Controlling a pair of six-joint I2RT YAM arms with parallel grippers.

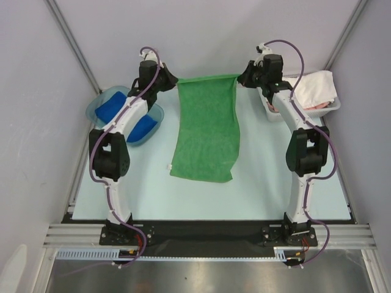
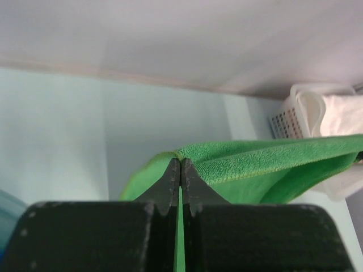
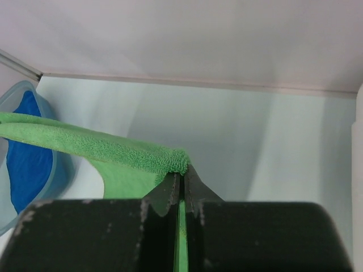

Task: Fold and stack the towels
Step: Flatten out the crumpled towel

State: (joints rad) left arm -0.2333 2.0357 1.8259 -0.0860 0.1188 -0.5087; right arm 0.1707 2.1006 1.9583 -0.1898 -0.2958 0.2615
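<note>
A green towel [image 1: 206, 128] hangs stretched between both grippers at the far side of the table, its lower part trailing toward me on the surface. My left gripper [image 1: 172, 80] is shut on the towel's far left corner [image 2: 180, 154]. The right gripper [image 1: 241, 77] is shut on the far right corner [image 3: 182, 161]. Between them the top edge runs taut. A royal blue towel [image 1: 110, 107] lies crumpled in the translucent bin [image 1: 95, 108] at the left, partly hidden by my left arm. The blue towel [image 3: 25, 164] also shows in the right wrist view. No purple towel is in view.
A white basket [image 1: 330, 107] at the far right holds white and pinkish cloth [image 1: 314, 88]; the white basket [image 2: 295, 116] also shows in the left wrist view. Grey enclosure walls stand close behind and on both sides. The arm bases sit at the near edge.
</note>
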